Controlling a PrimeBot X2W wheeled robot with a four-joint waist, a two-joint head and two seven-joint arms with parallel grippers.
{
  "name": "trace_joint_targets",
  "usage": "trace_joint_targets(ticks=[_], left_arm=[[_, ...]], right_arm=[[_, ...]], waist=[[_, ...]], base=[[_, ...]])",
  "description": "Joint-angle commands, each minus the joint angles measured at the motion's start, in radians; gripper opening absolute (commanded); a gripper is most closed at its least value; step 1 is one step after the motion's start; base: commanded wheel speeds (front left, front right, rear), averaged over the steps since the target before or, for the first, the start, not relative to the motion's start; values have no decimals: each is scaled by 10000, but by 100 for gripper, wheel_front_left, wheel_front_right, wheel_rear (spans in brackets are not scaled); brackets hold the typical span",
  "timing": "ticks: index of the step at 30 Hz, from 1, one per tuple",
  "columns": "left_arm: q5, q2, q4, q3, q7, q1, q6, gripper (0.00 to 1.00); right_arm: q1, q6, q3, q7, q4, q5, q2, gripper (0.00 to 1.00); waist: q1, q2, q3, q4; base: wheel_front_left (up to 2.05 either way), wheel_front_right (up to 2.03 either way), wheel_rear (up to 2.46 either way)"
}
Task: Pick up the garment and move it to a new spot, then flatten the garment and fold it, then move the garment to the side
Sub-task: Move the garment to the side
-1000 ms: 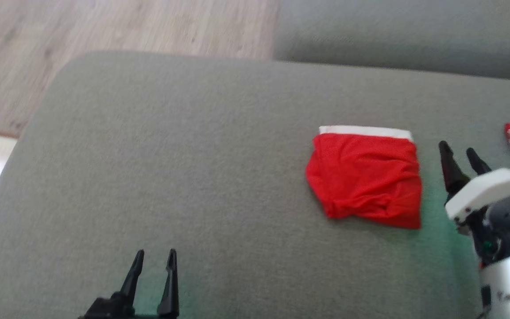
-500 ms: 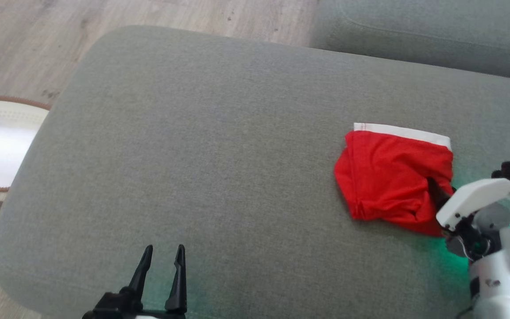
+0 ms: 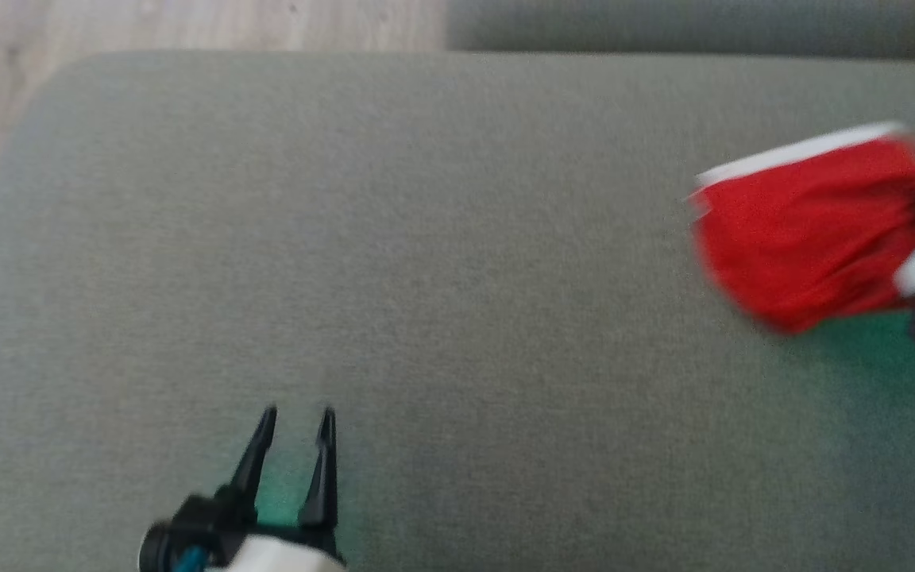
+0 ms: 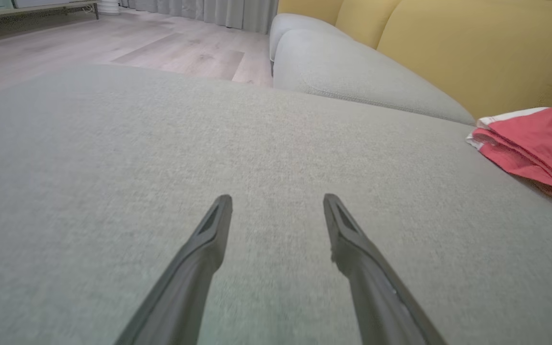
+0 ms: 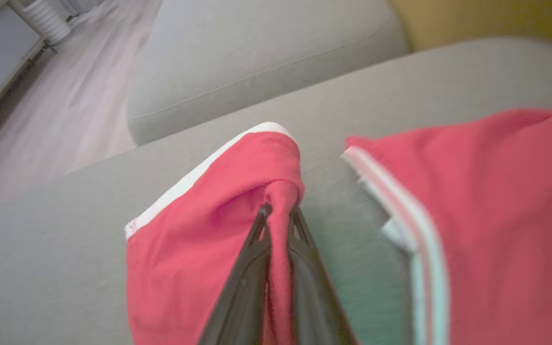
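**Q:** Where is the red garment, and what has hold of it?

**A:** The red garment [image 3: 807,238], edged with a white waistband [image 3: 791,151], is at the far right of a grey sofa seat [image 3: 426,238]; the right jaws are closed tight on a small bunch of its cloth, the two dark fingers [image 5: 245,273] pressed together with a ridge of fabric between them; the pinched part is raised off the seat, though blur hides how much of the rest is clear. The left jaws stand wide apart and hold nothing; they hover low over bare seat, well apart from the garment.

**Q:** Which step does this look like, and how is it done well?

**A:** In the left wrist view the garment shows stacked layers, so it seems to be folded, and the step in hand is probably the move to the side. The grip takes only one narrow ridge of cloth; a slow, low carry would suit; a quick swing could let the lower layers fall open; best to set it down flat before letting go.

**Q:** Is anything in the way?

**A:** A second red piece of clothing [image 5: 496,215], with a striped band, lies just beside the held one; the drop spot should be apart from it, so the two do not tangle; the left jaws could steady the free edge if the fold begins to slip.
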Motion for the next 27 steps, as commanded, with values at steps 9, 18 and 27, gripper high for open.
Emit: trace_joint_targets(ticks=[9, 18, 27], left_arm=[[243, -28, -189, 133, -82, -958, -165, 100], [367, -28, -92, 384, -82, -973, -207, 100], [198, -28, -71, 474, -82, -817, -109, 100]], right_arm=[[-1005, -7, -785, 1445, -676, -1203, -2108, 0], [-585, -7, -1220, 1500, -426, -3263, -3536, 100], [-72, -7, -1334, -1096, -932, -4909, -2401, 100]], waist=[[0, 0, 1121, -245], [0, 0, 1248, -141], [0, 0, 653, -291]], base=[[0, 0, 0], [0, 0, 0], [0, 0, 0]])
